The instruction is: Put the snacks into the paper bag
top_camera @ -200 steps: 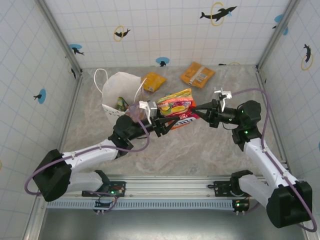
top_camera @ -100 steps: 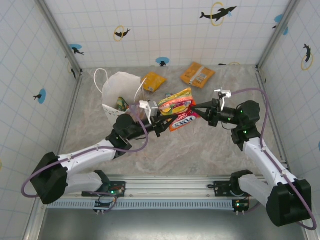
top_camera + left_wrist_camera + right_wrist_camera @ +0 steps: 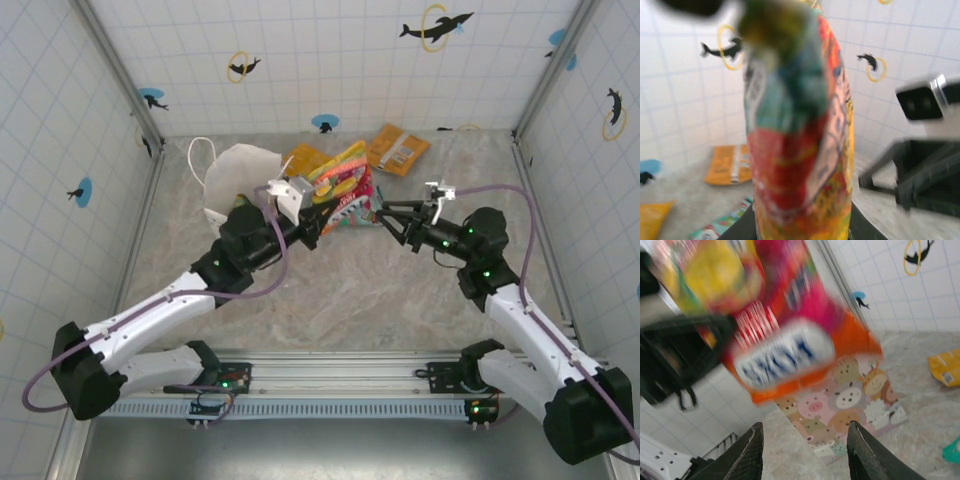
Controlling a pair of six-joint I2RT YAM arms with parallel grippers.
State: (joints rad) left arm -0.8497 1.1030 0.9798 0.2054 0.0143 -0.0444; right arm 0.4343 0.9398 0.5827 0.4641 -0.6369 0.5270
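Left gripper (image 3: pixel 318 212): jaws narrowed onto the lower edge of the FOXS packet (image 3: pixel 343 188), which stands on edge above the table (image 3: pixel 330 290), probably so it can slide edgewise into the bag. Right gripper (image 3: pixel 384 214): just right of that packet, fingers parted, gripping nothing. Paper bag (image 3: pixel 232 168): left of the left gripper, mouth open. Orange-yellow packet (image 3: pixel 398 148): beyond the right gripper, flat, awaiting collection.

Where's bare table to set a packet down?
Bare: the near table between both arms, and the far right corner past the orange packet. Crowded: beside the paper bag, where the left tool holds the red-orange packet.
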